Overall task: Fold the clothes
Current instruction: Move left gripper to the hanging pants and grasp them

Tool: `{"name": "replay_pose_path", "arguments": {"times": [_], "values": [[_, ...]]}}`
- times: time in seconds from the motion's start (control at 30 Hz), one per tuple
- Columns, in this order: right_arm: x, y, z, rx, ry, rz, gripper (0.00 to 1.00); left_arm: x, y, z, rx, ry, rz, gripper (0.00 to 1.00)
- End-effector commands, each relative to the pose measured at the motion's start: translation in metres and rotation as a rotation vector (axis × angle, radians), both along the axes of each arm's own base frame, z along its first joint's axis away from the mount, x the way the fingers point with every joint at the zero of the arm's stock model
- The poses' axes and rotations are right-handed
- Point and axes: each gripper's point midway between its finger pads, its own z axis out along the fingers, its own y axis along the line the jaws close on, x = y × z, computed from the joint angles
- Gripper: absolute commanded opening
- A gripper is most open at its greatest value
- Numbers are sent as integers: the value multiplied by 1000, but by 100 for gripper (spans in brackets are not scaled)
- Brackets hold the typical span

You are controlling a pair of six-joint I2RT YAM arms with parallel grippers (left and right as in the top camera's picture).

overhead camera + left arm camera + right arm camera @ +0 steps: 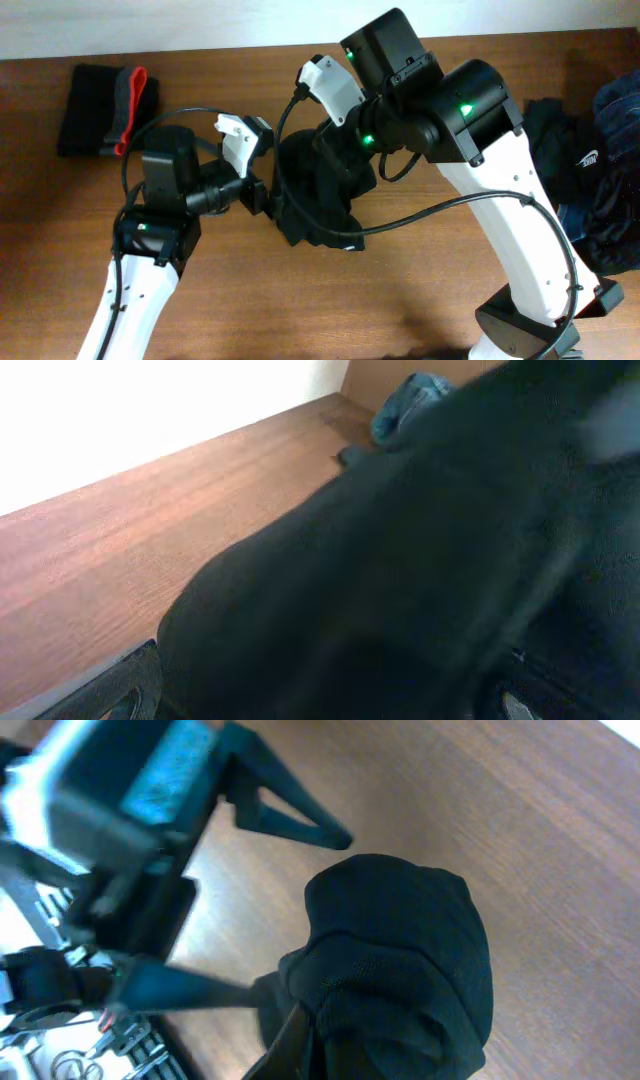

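Note:
A black garment (315,212) hangs bunched between my two grippers above the middle of the brown table (300,300). My right gripper (345,165) is shut on its upper part; in the right wrist view the cloth (400,950) droops in a lump from the jaws (318,1050). My left gripper (262,195) is at the garment's left side. In the left wrist view the black fabric (400,580) fills the space between its fingers (320,705), which stand wide apart at the bottom corners. No white logo shows on this garment.
A folded black garment with a grey and red band (105,108) lies at the back left. A pile of black and blue clothes (600,170) lies at the right edge; the blue piece also shows in the left wrist view (410,400).

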Motion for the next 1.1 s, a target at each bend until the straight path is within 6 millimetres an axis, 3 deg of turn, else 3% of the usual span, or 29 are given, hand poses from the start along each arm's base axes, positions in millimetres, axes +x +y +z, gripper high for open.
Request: {"name": "replay_pose_path", "arguments": {"times": [0.0,0.2,0.23,0.3,0.33,0.4,0.47,0.77,1.07], "values": [[-16,11,14,70,9,71,4,11,3,0,22,-12,38,99],[-26,16,16,100,33,129,4,15,4,4,23,-39,52,99],[-26,16,16,100,34,129,4,16,4,4,22,-42,52,94],[-27,16,15,93,31,135,4,17,3,7,19,-55,52,63],[-28,15,14,85,27,148,4,17,3,9,16,-67,53,42],[-29,13,12,74,31,146,4,18,3,16,9,-96,54,25],[-30,11,10,60,32,157,4,19,3,25,0,-134,56,17],[-20,-13,-5,-86,0,80,4,13,8,59,-19,-257,81,11],[7,-57,-14,-326,-111,-73,7,10,17,79,-12,-334,135,9]]}}
